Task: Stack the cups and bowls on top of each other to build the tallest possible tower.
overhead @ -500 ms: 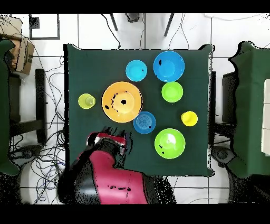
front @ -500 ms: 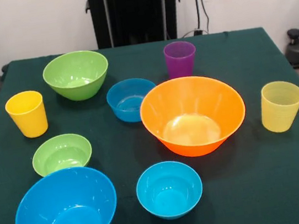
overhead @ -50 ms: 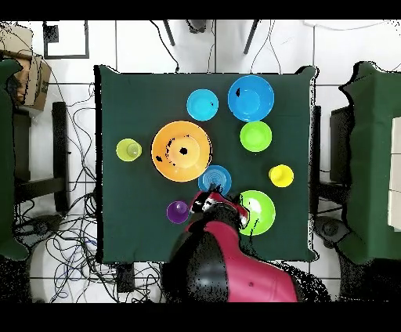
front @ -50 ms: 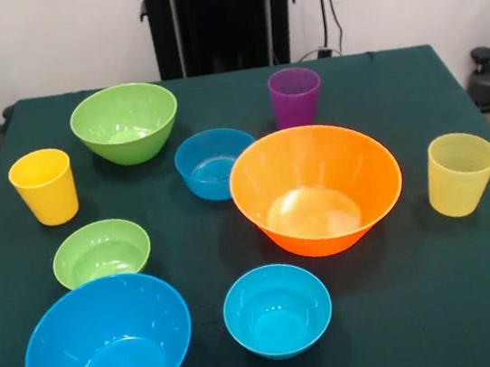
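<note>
Progress: none stacked — bowls [front @ -50 ms: 316, 188] and cups [front @ -50 ms: 296, 95] all stand apart.
Gripper [overhead @ -50 ms: 210, 205]: opening cannot be told — holds nothing visible.

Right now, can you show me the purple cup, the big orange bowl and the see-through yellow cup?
purple cup [front @ -50 ms: 295, 96], front view, on its side wall.
orange bowl [front @ -50 ms: 257, 202], front view, on its outer wall.
pale yellow cup [front @ -50 ms: 460, 181], front view, on its ribbed side.
</note>
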Controlling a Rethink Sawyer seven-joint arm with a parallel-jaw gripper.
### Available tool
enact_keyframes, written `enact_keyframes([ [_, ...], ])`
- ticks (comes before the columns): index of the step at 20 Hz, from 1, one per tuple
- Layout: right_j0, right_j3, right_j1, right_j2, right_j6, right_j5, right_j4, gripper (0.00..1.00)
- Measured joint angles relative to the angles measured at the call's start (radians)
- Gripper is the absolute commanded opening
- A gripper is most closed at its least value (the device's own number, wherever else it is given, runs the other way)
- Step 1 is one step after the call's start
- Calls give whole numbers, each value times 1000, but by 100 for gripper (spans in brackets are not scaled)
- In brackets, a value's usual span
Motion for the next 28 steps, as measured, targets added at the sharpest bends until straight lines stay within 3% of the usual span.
enact_keyframes([
  [3,-70,11,-1,47,0,0,-26,100],
  [8,-111,8,48,95,0,-14,-91,100],
  [10,-112,3,108,113,0,-57,-147,100],
  [19,-103,-7,303,118,0,-230,-280,100],
  [22,-81,-7,355,106,0,-268,-298,100],
  [28,-73,-7,383,108,0,-278,-299,100],
])
